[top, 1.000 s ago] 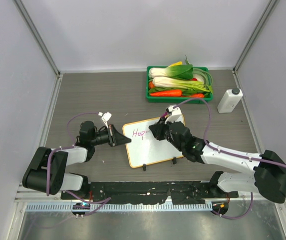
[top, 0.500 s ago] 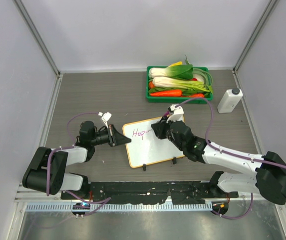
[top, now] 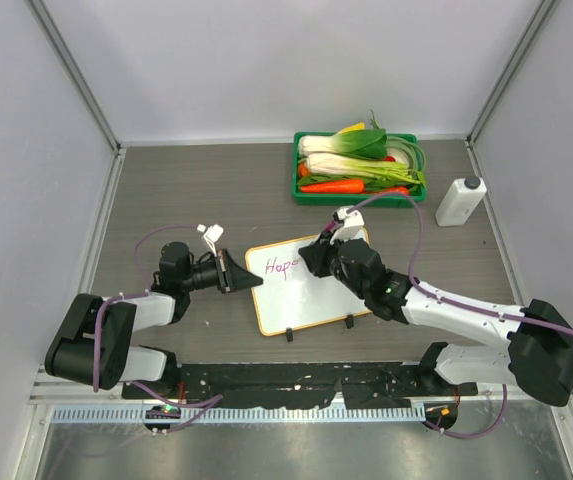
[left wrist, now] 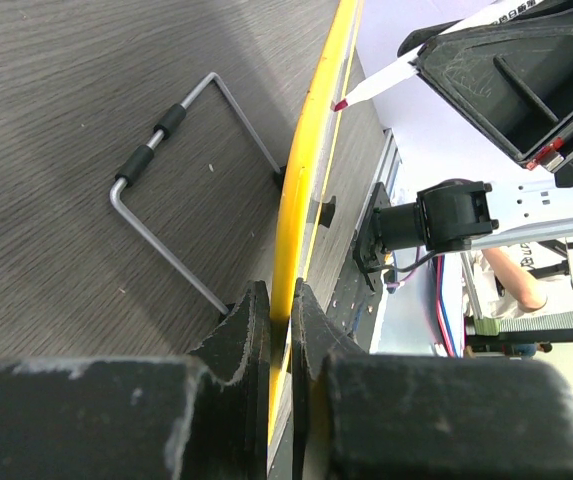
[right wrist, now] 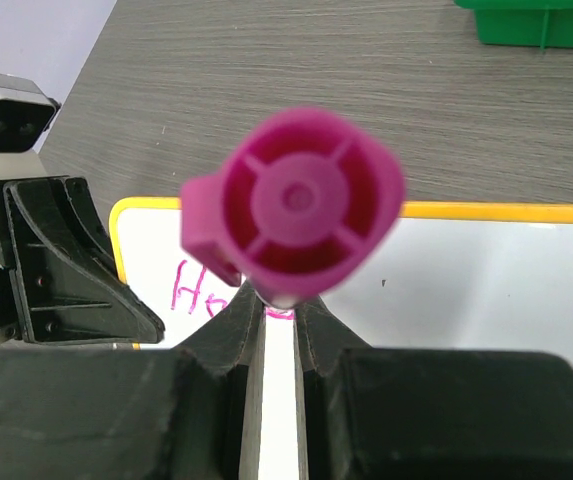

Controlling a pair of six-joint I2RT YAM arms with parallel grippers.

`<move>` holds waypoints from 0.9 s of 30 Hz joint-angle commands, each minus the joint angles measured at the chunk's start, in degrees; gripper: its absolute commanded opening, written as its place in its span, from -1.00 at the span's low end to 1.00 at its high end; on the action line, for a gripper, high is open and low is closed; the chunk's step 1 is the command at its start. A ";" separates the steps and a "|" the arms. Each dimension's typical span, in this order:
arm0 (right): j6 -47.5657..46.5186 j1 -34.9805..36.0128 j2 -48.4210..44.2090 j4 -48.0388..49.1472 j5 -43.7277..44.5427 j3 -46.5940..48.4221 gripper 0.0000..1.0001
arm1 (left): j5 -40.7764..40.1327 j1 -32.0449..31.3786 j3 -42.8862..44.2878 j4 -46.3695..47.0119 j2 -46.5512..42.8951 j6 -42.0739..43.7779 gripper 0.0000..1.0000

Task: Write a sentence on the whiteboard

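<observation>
pink marker (right wrist: 291, 215) sat pinched in the right gripper (right wrist: 278, 303); the left gripper (left wrist: 279, 305) clamped tight on the whiteboard (top: 311, 295) rim; the sentence (top: 284, 267) read "hope"

Grey wood-grain table (top: 216, 190) with whiteboard (top: 301, 295), green vegetable tray (top: 297, 185), white bottle (top: 459, 201).
</observation>
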 commanded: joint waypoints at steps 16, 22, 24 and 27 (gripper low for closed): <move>0.09 -0.29 -1.96 -3.88 -0.78 -2.52 -0.97 | -4.18 0.03 0.71 -3.21 0.68 2.14 -1.00; 0.18 -0.29 -3.71 -4.06 1.68 -3.23 -0.97 | -4.18 -0.06 0.71 -3.21 0.60 2.14 -1.00; 0.09 -0.20 -3.89 -3.89 2.20 -2.97 -0.97 | -4.18 -0.06 0.71 -3.12 0.60 2.14 -1.00; -0.09 -0.29 -3.80 -3.97 3.17 -1.92 -0.97 | -4.27 0.03 0.62 -3.30 0.51 2.14 -1.00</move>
